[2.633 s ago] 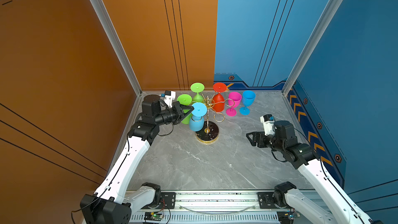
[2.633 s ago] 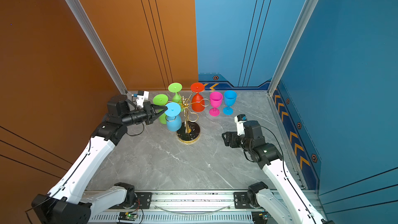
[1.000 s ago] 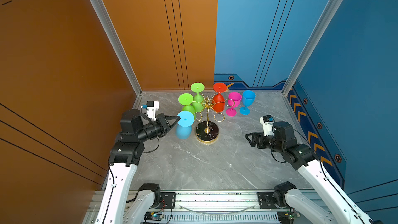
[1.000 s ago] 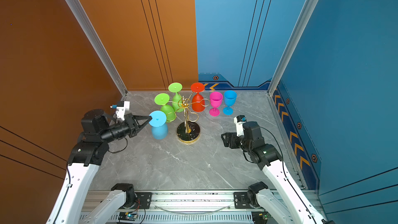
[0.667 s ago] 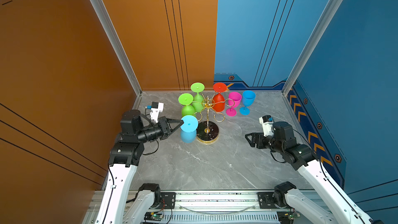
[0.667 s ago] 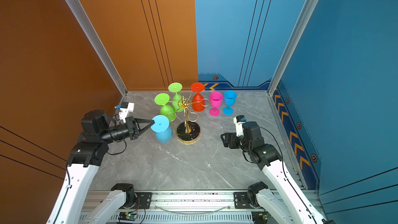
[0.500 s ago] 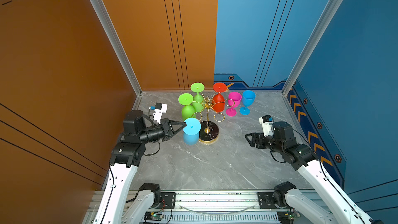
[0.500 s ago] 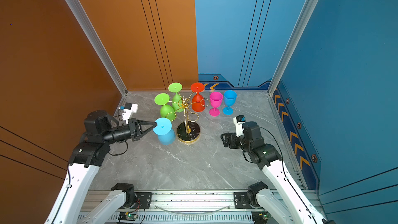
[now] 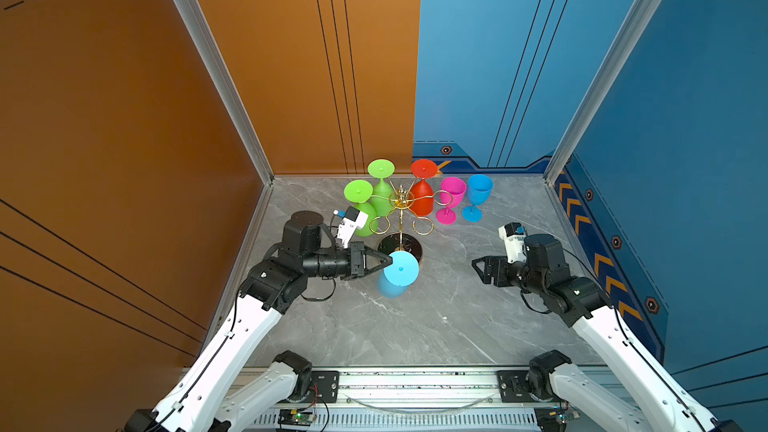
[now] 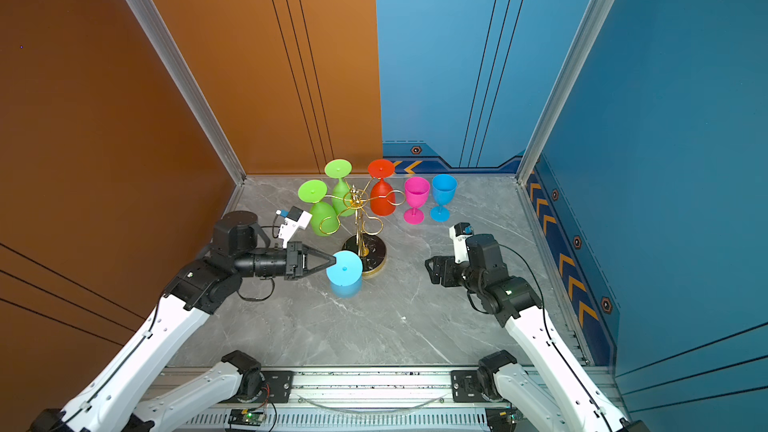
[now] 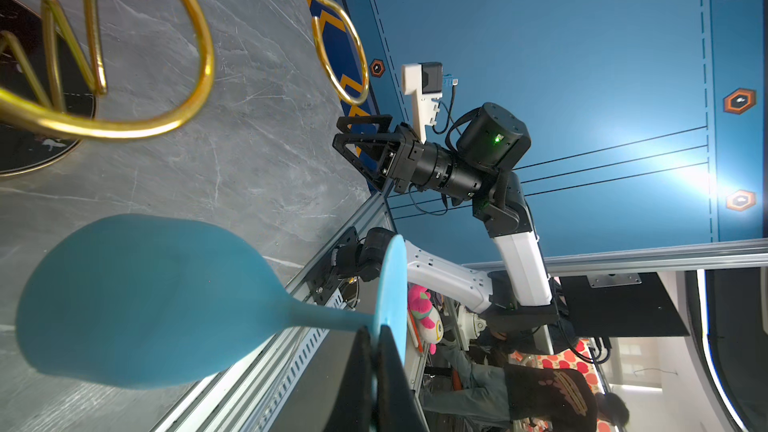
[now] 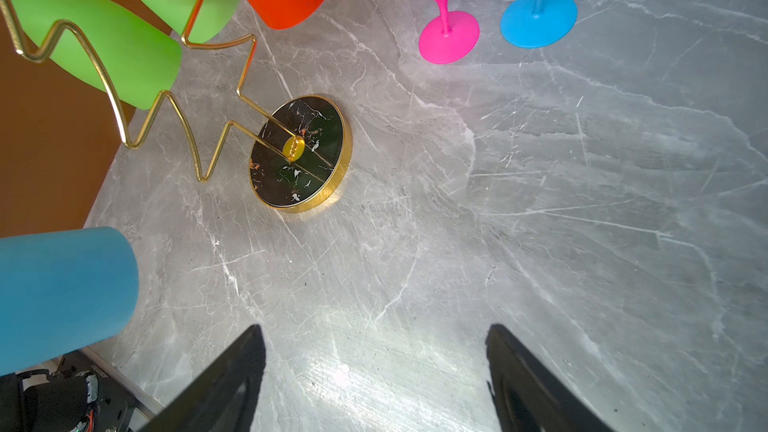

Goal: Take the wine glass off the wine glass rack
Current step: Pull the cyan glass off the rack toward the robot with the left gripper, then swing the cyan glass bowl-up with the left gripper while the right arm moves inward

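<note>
My left gripper (image 9: 390,261) (image 10: 333,260) (image 11: 374,332) is shut on the foot rim of a light blue wine glass (image 9: 401,270) (image 10: 344,270) (image 11: 137,297). The glass hangs upside down, foot up, above the table just in front of the rack's base. Its bowl (image 12: 62,297) also shows in the right wrist view. The gold wire wine glass rack (image 9: 401,201) (image 10: 355,199) stands on its round black base (image 12: 299,151). Two green glasses (image 9: 359,201) and a red glass (image 9: 423,197) hang from it. My right gripper (image 9: 480,272) (image 10: 432,270) (image 12: 374,338) is open and empty, to the right of the rack.
A pink glass (image 9: 451,199) and a blue glass (image 9: 478,195) stand upright on the marble table (image 9: 415,326) at the back right. Empty gold loops (image 11: 195,56) of the rack are close to the held glass. Orange and blue walls enclose the table.
The left arm has carried the light blue glass from the left of the rack rightward and toward the front of its base. The right arm has not moved.
</note>
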